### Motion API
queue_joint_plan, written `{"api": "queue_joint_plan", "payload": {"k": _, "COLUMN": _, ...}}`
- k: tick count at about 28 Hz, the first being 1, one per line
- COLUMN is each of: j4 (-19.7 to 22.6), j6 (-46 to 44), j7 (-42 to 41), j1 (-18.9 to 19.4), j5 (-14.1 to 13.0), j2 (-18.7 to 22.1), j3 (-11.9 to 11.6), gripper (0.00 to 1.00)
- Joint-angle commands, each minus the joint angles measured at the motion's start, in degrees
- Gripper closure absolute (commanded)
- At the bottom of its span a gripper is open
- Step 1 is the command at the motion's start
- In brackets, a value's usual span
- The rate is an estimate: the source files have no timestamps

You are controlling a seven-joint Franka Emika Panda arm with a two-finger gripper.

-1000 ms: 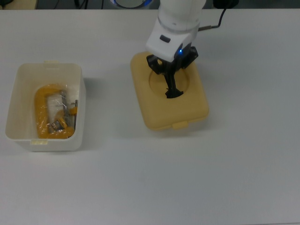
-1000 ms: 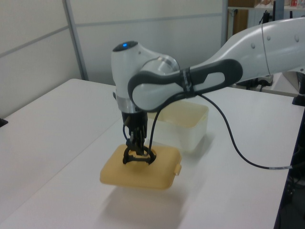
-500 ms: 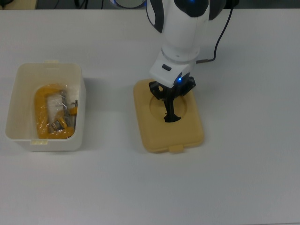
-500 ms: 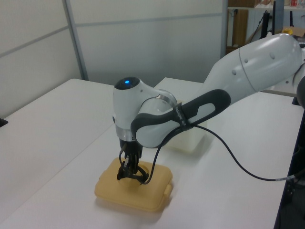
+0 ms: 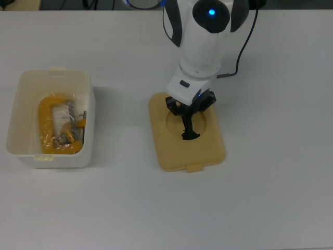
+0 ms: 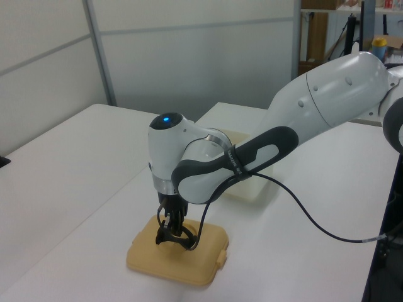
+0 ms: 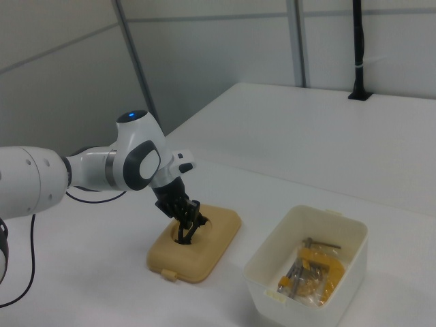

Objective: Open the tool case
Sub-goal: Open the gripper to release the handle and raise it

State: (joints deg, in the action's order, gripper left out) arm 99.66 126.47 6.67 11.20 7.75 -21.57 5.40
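Two parts of one tool case lie on the white table (image 5: 270, 198), well apart: a tan-yellow lid (image 5: 186, 133) and a white box (image 5: 49, 119). The lid lies flat near the middle of the top view, a rounded rectangle with a round recess, a black handle (image 5: 189, 129) standing up in that recess, and one small latch tab (image 5: 195, 168) on the edge toward the top view's bottom. The box sits open at the top view's left; it holds yellow and metal tools (image 5: 61, 124) in clear wrapping, and has two tabs on its rim. One gripper (image 5: 189, 115) hangs over the lid, its fingers pinched on the black handle, as far as the left view shows. One white arm (image 6: 296, 119) reaches down to it, with a blue light on its wrist and a black cable (image 6: 315, 214) trailing off.
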Motion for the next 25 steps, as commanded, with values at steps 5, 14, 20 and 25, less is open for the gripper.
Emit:
{"api": "queue_joint_plan", "payload": {"k": 5, "j4": -0.2, "j6": 0.4, "j7": 1.5, "j1": 0.7, "j5": 1.1, "j2": 0.7, "j3": -1.4, "gripper": 0.09}}
{"api": "queue_joint_plan", "payload": {"k": 14, "j4": -3.3, "j6": -5.3, "j7": 0.9, "j1": -0.9, "j5": 1.0, "j2": 3.4, "j3": -1.6, "gripper": 0.0}}
{"api": "queue_joint_plan", "payload": {"k": 20, "j4": -4.6, "j6": -11.8, "j7": 0.1, "j1": -2.8, "j5": 0.9, "j2": 7.9, "j3": -1.6, "gripper": 0.0}}
{"api": "queue_joint_plan", "payload": {"k": 25, "j4": -8.7, "j6": -22.0, "j7": -1.9, "j1": -4.5, "j5": 0.9, "j2": 9.7, "j3": -1.6, "gripper": 0.0}}
